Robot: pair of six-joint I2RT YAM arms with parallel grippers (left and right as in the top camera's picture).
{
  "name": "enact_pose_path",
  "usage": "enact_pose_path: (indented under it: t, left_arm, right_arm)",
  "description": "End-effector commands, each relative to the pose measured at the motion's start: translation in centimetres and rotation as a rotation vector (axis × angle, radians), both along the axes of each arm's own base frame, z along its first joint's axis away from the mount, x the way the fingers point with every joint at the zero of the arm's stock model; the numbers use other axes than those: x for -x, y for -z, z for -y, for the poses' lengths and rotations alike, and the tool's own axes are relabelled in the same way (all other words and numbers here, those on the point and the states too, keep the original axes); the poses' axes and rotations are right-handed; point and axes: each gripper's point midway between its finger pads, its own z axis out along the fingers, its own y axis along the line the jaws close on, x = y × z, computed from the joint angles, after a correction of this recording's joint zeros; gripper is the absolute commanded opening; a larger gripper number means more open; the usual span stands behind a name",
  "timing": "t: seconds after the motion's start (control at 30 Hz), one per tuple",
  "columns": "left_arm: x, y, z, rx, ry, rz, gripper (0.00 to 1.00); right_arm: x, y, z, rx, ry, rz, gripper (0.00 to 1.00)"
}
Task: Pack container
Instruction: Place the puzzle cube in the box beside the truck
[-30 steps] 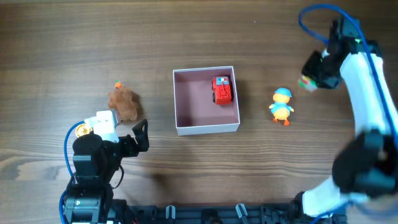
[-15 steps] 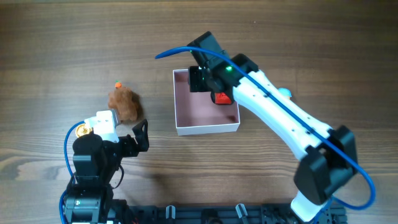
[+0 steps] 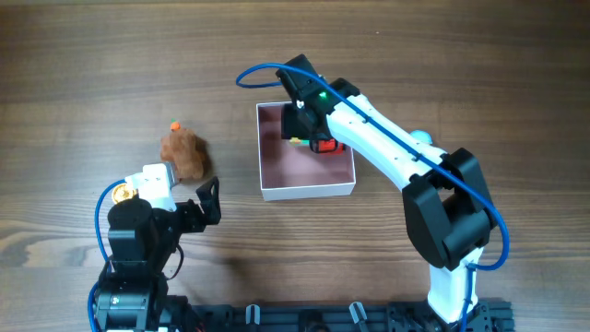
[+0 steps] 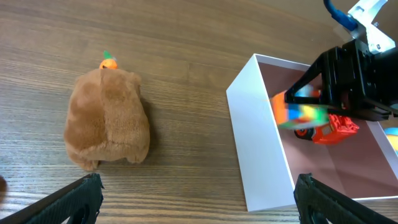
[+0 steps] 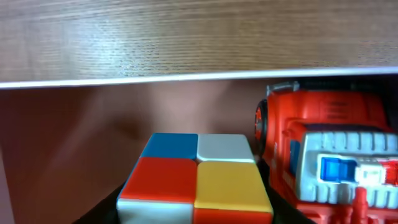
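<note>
The container is a square white box with a pink inside, at mid-table. A red toy truck lies in its far right corner. My right gripper reaches into the box, opening around a multicoloured puzzle cube just left of the truck and low over the pink floor. The left wrist view shows the cube between the black jaws inside the box wall. My left gripper is open and empty near the front left, its fingers apart.
A brown plush toy with an orange tuft lies left of the box, also in the left wrist view. A duck toy right of the box is mostly hidden under my right arm. The table is wood.
My right arm swung from the far right of the table to over the container with the cube and has lowered it inside beside the truck. The left arm has not moved.
</note>
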Motion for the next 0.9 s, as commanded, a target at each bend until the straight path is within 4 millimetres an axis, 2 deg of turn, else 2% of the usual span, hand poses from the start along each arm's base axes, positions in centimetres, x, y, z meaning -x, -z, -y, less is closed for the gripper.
enact_pose_path:
  t: [0.0,0.17,0.2,0.23,0.27,0.3,0.33,0.37,0.4,0.47,0.53,0.87]
  left_arm:
    - [-0.1,-1.1,0.2,0.017,0.001,0.020,1.00]
    - [-0.1,-1.1,0.2,0.017,0.001,0.020,1.00]
    - [-0.1,-1.1,0.2,0.017,0.001,0.020,1.00]
    - [-0.1,-1.1,0.2,0.017,0.001,0.020,1.00]
    - [-0.1,-1.1,0.2,0.017,0.001,0.020,1.00]
    - [-0.1,-1.1,0.2,0.018,0.001,0.020,1.00]
    - [-0.1,-1.1,0.2,0.018,0.001,0.021,1.00]
    - [-0.1,-1.1,0.2,0.017,0.001,0.020,1.00]
    - [-0.1,-1.1,0.2,0.018,0.001,0.021,1.00]
    - [-0.1,-1.1,0.2,0.018,0.001,0.020,1.00]
    - [-0.1,-1.1,0.2,0.017,0.001,0.020,1.00]
    - [-0.1,-1.0,0.2,0.017,0.001,0.017,1.00]
  right_arm:
    - [-0.1,0.3,-0.1,0.008,-0.030,0.004,0.71]
    - [-0.2,0.0,-0.3,0.012,-0.078,0.022,0.69]
    - [-0.2,-0.5,-0.4,0.012,-0.095,0.033,0.66]
    - [-0.5,-1.9,-0.6,-0.001,-0.108,0.064,0.62]
    - [-0.8,-3.4,-1.0,-0.015,-0.127,0.100,0.56]
    - [-1.0,-5.3,-1.6,-0.031,-0.159,0.143,0.39]
    - [-1.0,-6.7,-2.3,-0.044,-0.201,0.174,0.29]
    - [-0.8,-7.8,-3.1,-0.055,-0.246,0.201,0.13]
    - [-0.3,-8.4,-4.0,-0.059,-0.292,0.219,0.05]
    - [0.9,-7.6,-5.3,-0.051,-0.338,0.207,0.04]
    - [1.2,-6.5,-6.0,-0.044,-0.351,0.192,0.04]
    - [0.1,0.4,-5.7,0.019,-0.265,0.101,0.04]
